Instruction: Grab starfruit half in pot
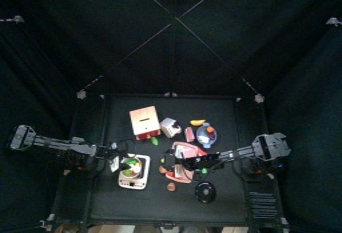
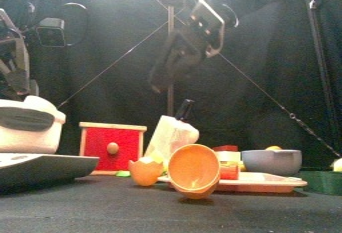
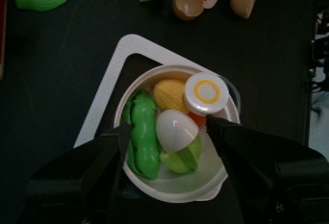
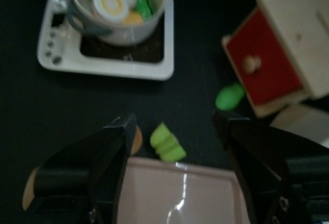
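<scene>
The left end effector hangs right over the pot with its jaws spread wide and nothing between them. The starfruit half appears to be the yellow-green chunk low inside the pot, near the wall and partly tucked under a white egg-shaped piece. A long green pod lies just beside it.

It looks like small toy food, so it is probably light, stiff and smooth, and likely to skid or pop out under a pinch. The exposed edge next to the pot wall seems the best place to hold it. One jaw could go between the chunk and the wall, the other between the chunk and the egg. That is tight, and the neighbours may shift.

Further in sit an orange piece and a round yellow-ringed slice. The pot stands on a white toy stove on the worktop. The right end effector hovers well apart, also spread wide and empty.
</scene>
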You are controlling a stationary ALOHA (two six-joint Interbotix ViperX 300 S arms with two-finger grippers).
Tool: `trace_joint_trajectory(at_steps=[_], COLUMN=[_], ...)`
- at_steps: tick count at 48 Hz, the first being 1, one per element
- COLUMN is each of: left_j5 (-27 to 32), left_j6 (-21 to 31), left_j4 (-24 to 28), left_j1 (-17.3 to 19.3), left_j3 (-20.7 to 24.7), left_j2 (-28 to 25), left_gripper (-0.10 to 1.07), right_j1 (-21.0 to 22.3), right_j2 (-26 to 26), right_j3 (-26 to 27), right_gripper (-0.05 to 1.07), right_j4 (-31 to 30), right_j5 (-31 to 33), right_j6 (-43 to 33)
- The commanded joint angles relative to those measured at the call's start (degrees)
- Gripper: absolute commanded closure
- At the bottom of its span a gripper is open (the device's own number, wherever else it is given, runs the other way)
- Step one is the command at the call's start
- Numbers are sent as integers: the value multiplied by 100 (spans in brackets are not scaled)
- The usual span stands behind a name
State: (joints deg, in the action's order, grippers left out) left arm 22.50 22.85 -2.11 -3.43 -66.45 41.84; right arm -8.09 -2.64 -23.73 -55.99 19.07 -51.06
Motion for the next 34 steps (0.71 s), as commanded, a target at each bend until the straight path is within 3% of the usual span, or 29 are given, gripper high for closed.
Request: trace_joint_trajectory(at_steps=[1,5,11,21,34], left_j5=[-62,-44,141,1020,1688], left_j6=[-35,-167,-483,-615,-624], left_j4=[18,167,308,185,35], left_j1=[141,18,-519,-1072,-1090], left_j3=[141,202,431,738,905], left_j2=[35,88,132,97,-378], left_gripper=[1,1,1,1,1], right_j1=[-26,9,18,9,9], right_j2=[44,26,26,18,-26], right_j3=[352,404,352,220,141], right_gripper=[8,8,8,8,8], right_j4=[-290,-343,-211,-26,9], right_j5=[-44,141,211,211,237], right_j6=[-35,-62,-62,-62,-79])
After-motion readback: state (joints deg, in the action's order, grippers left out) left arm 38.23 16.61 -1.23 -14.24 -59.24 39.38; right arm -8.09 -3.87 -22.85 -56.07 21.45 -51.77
